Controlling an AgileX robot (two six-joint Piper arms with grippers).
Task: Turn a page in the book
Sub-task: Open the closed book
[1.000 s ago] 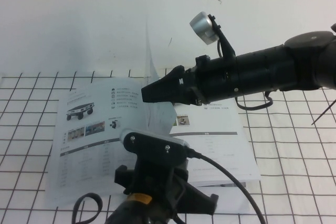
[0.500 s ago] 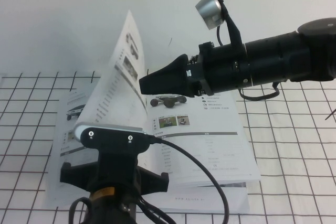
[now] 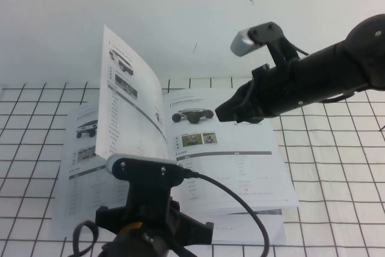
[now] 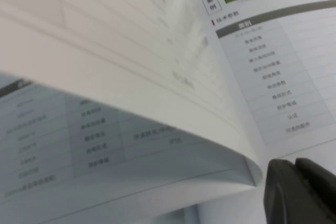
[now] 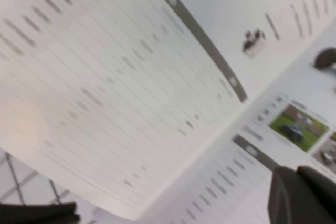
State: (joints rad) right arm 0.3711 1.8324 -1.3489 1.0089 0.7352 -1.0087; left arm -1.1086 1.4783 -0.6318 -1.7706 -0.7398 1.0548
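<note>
Paper this thin is light, bendy and slippery, and the page (image 3: 129,97) stands up near the middle fold of the book (image 3: 240,167) – best pushed softly near its free edge, not pinched hard. The right gripper (image 3: 221,112) hangs over the right-hand leaf, not touching the page, fingers together. The left gripper (image 4: 299,192) sits low by the book's near edge – I cannot tell how its fingers are

left arm hides book's (image 3: 240,167) near edge, text blurred
</note>
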